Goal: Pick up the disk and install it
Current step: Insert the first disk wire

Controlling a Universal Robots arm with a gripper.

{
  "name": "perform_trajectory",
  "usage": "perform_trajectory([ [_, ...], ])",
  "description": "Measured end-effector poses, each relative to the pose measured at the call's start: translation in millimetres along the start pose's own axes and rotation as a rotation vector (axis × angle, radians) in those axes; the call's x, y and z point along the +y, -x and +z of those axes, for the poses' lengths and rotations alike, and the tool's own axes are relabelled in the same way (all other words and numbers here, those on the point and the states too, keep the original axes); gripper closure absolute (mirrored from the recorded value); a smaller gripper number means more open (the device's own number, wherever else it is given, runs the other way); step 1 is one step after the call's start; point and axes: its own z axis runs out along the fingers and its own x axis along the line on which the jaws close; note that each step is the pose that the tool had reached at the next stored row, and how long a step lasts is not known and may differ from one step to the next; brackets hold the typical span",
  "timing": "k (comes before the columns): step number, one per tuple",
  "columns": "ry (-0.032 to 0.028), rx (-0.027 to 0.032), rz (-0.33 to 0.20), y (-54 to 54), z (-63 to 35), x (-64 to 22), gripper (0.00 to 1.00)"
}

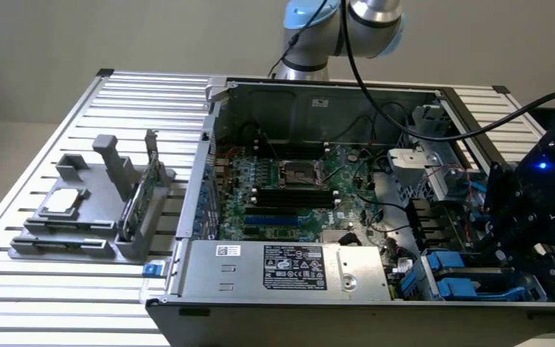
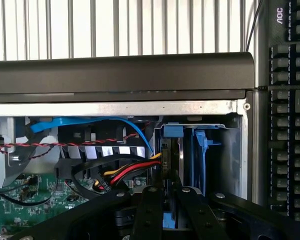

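Open computer case [image 1: 196, 181] on a slatted table [image 1: 56, 289], motherboard [image 1: 287, 191] and power supply [image 1: 292, 266] inside. Gripper [image 2: 165, 200] lowered over the drive bay [image 2: 237, 165] in the case corner at the exterior view's right. Fingers [image 2: 147, 210] drawn nearly together, clamped on the disk [image 2: 180, 155], standing on edge just beyond the fingertips, inside the bay. Red, yellow and black cables [image 2: 132, 172] beside the fingers. Grey holder [image 1: 84, 217] with small chip [image 1: 63, 201] well apart on the table.
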Motion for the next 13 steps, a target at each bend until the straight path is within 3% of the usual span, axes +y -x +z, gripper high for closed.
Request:
perform_trajectory([
  [13, -0.0001, -0.0001, 0.000, 0.3, 3.7, 0.7, 0.84],
])
